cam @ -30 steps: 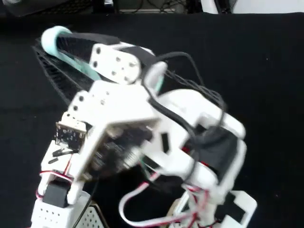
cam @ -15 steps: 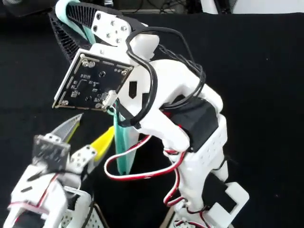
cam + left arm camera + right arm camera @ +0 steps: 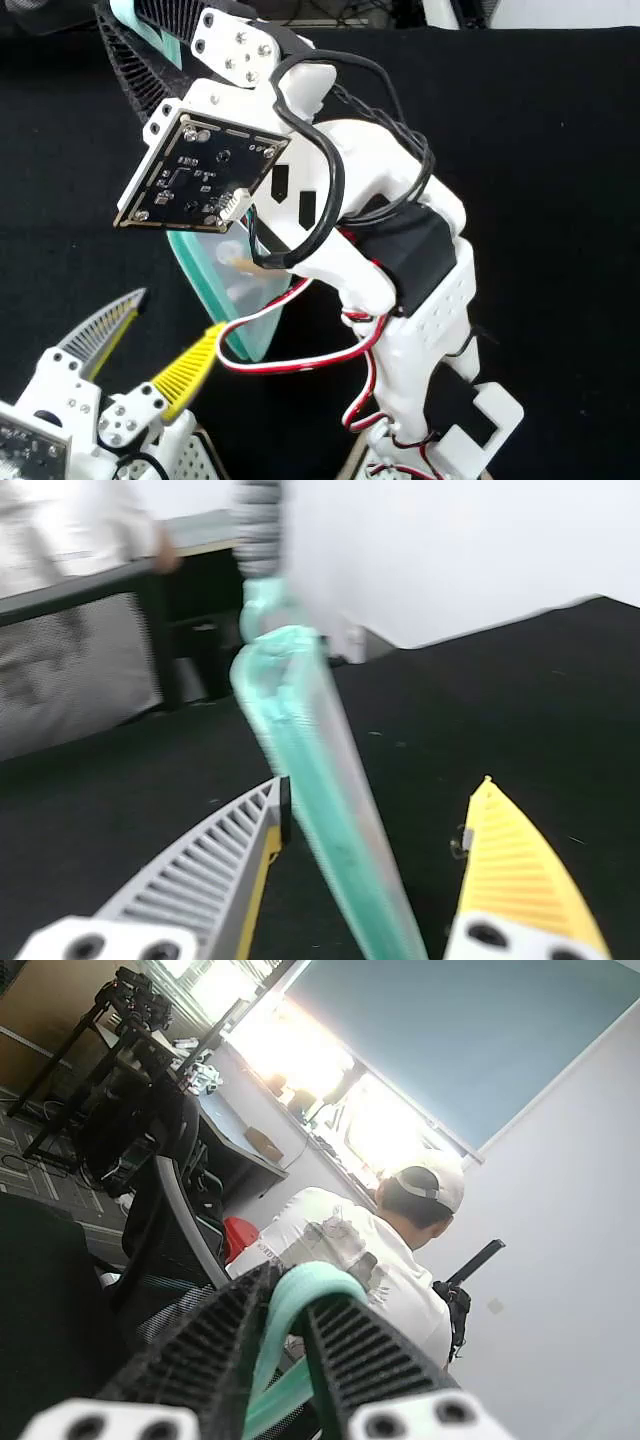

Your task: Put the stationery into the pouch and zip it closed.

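- Over the last second the right arm (image 3: 400,270) has stayed raised, shifting and turning only a little. It is holding the mint-green translucent soft plastic pouch (image 3: 225,290) off the black cloth-covered worktop (image 3: 560,150).
- Half a second ago the pouch hung edge-on as a thin strip. Now it has turned and shows its broad face in the high view.
- The left arm (image 3: 70,400) has dropped back toward the near edge. Its jaws sit lower than they did half a second ago.
- Right jaws, black and ribbed: clamped tight on the pouch's top edge, up high at the far left. The pouch dangles free below them, clear of the worktop.
- Left jaws, one grey and one yellow: spread wide and holding nothing. In the left wrist view the pouch hangs between them. Whether either one touches it I cannot tell.
- Reading: the pouch looks set up for a two-arm hold, probably so the left jaws can steady it or work the zip.
- Pouch: slim, limp and see-through, tapering to its lower end. A pale smudge shows through the wall. I cannot tell whether stationery is inside or how the zip stands.
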Action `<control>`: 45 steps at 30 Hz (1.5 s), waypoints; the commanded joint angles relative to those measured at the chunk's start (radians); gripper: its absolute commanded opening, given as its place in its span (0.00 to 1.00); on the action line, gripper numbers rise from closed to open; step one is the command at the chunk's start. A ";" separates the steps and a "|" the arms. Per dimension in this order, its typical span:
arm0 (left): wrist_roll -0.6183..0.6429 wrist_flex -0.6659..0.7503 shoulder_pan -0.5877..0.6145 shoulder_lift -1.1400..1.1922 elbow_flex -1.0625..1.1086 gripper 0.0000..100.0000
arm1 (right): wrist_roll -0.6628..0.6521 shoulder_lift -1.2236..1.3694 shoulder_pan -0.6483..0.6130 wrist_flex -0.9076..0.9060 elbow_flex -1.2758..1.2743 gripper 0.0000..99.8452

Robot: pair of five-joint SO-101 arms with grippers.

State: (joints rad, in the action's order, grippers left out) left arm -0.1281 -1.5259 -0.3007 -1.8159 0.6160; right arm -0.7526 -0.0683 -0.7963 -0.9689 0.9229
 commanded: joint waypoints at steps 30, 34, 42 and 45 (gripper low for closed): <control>-0.049 0.373 0.257 -0.002 0.380 0.30 | 0.009 -0.114 0.015 -0.161 0.048 0.01; -0.120 0.437 0.309 -0.002 0.463 0.30 | 0.009 -0.114 0.009 -0.203 0.053 0.01; -0.118 0.569 0.209 -0.002 0.564 0.29 | 0.009 -0.114 0.012 -0.224 0.056 0.01; -0.118 0.571 0.200 -0.002 0.552 0.29 | 0.009 -0.136 0.012 -0.224 0.053 0.01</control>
State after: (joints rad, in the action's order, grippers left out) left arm -0.2401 -0.9812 -0.0813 -1.8144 1.1807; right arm -0.7526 -0.1527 -0.7963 -1.1930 0.9352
